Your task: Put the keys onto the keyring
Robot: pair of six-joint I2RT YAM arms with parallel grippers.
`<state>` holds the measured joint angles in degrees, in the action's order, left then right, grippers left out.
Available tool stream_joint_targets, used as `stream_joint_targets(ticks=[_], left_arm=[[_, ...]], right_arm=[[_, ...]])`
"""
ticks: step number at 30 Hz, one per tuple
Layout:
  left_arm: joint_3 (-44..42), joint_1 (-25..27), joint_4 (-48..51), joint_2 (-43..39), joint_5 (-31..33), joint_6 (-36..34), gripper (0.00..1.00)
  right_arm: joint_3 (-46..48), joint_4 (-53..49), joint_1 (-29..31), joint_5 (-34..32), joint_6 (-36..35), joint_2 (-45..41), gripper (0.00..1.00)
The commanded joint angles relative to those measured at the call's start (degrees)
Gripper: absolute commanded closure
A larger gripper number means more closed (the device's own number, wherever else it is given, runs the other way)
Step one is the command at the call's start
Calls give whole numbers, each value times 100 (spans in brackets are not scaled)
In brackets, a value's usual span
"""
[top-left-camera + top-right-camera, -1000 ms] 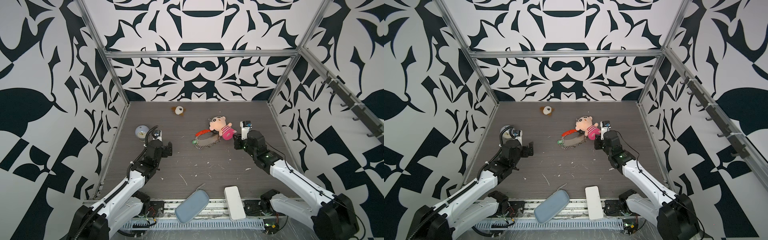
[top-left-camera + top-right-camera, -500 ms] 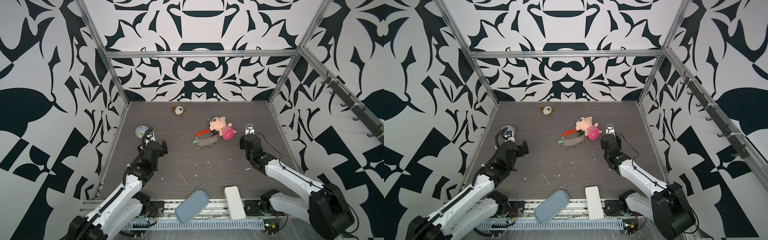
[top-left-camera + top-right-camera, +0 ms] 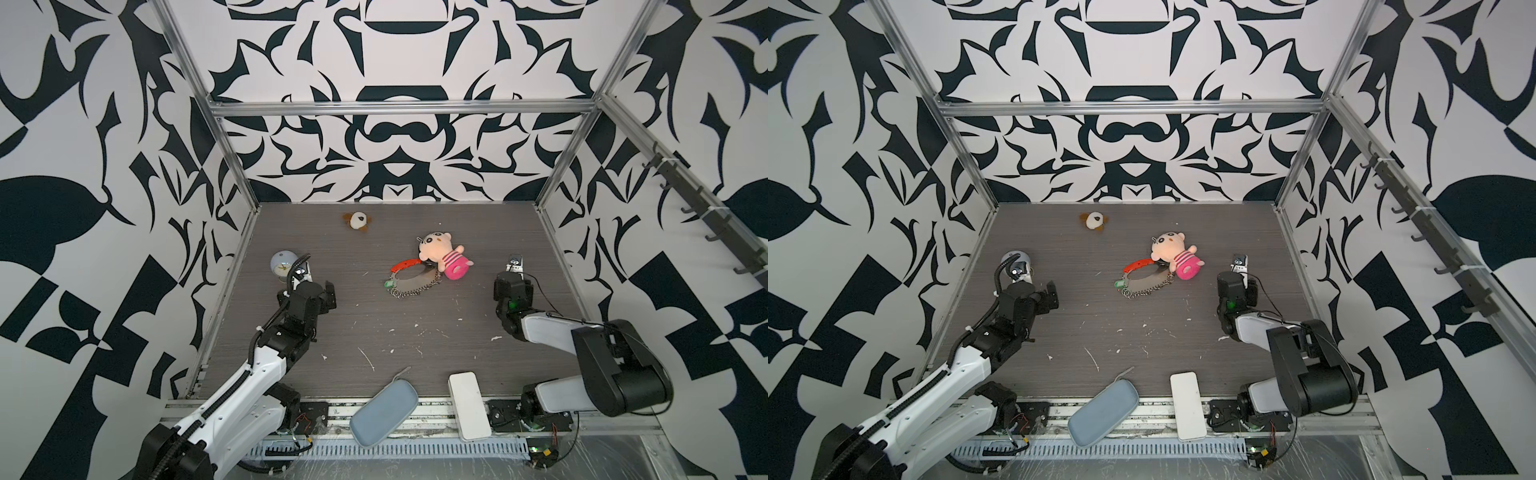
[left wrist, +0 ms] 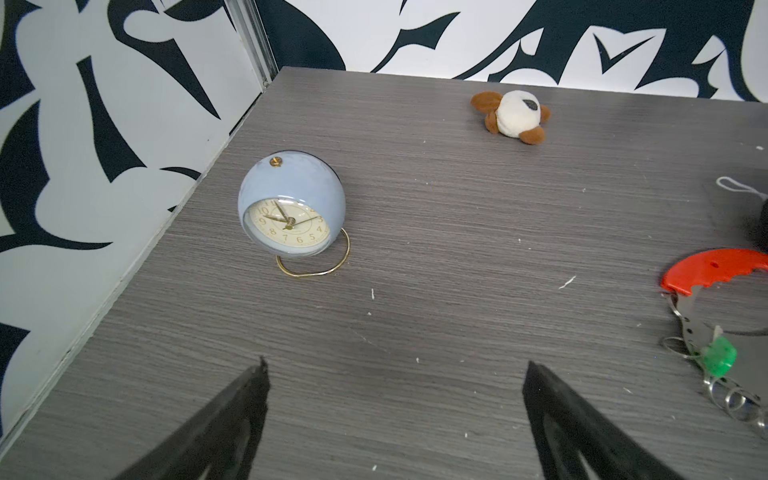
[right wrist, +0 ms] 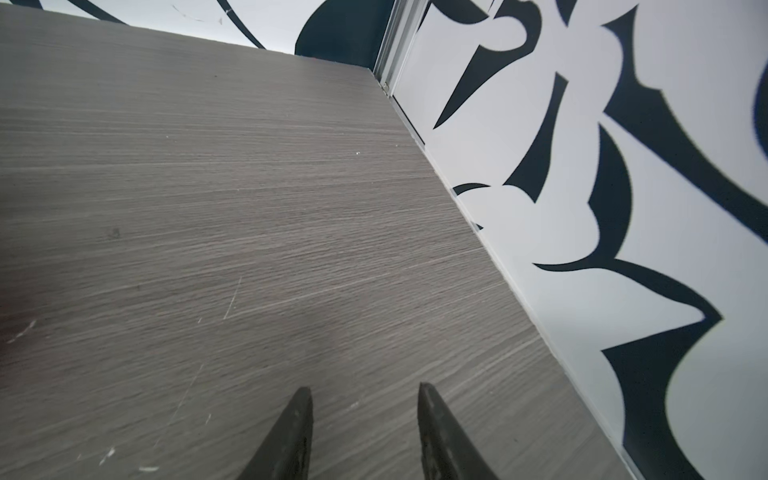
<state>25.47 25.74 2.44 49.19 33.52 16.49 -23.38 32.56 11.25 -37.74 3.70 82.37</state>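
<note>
Numerals, 3 through 10 legible, ring the cream dial of the clock (image 4: pixel 291 208), a glossy pale-blue ball on a thin gold wire loop near the left edge of the bench (image 3: pixel 374 328). The bench top is grey wood-grain laminate flecked with white scraps. The keyring (image 3: pixel 409 264) lies about mid-bench: a red toothed plastic arc, a flat metal band and a chain of small silver rings. Its far end touches a plush doll (image 3: pixel 434 246) with a peach head and a pink striped body. The keys (image 4: pixel 719 360), one translucent green block, lie against the rings at the loop's left end; whether they are threaded on cannot be told. The left claw (image 4: pixel 395 363) stands wide apart over bare bench near the clock. The right claw (image 5: pixel 365 388) is apart too, nothing between its black tapered fingers, by the right edge
</note>
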Motion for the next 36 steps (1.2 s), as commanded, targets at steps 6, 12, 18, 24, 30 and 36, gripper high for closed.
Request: stream_joint_targets(ticks=[6, 12, 18, 24, 30, 36], left_arm=[[131, -12, 76, 214, 61, 89, 1], [173, -12, 82, 284, 79, 91, 1], [118, -19, 183, 145, 678, 355, 0], [150, -18, 530, 66, 1580, 894, 1], [357, -18, 344, 72, 2228, 501, 1], [-490, -364, -3115, 971, 1134, -2483, 0]], right_arm=[[92, 1496, -60, 343, -32, 388, 47], [719, 3338, -124, 1061, -477, 958, 43], [801, 3369, -122, 1152, -436, 889, 0], [533, 2794, -129, 1343, -519, 861, 0], [527, 2758, -127, 1397, -482, 845, 0], [534, 2764, -129, 1400, -480, 834, 0]])
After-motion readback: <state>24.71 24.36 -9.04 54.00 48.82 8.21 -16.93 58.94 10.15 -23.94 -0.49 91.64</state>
